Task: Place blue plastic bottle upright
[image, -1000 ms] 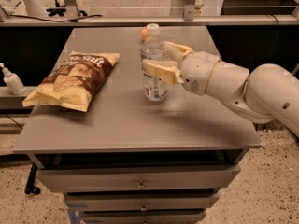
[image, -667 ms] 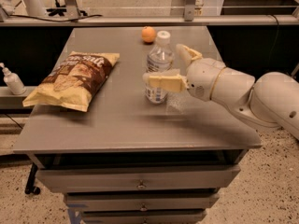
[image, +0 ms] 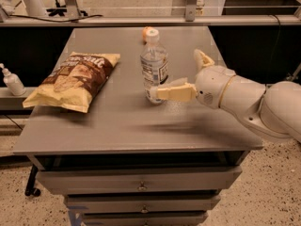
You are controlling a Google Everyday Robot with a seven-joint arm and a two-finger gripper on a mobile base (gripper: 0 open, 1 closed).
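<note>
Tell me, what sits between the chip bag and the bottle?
Nothing: the camera view shows only bare table between the chip bag and the upright bottle. The open claw is on the bottle's other side.

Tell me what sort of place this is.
Probably a robotics lab or workshop: grey work table with drawers, speckled floor, metal framing behind. The claw sits open beside the upright blue plastic bottle.
</note>
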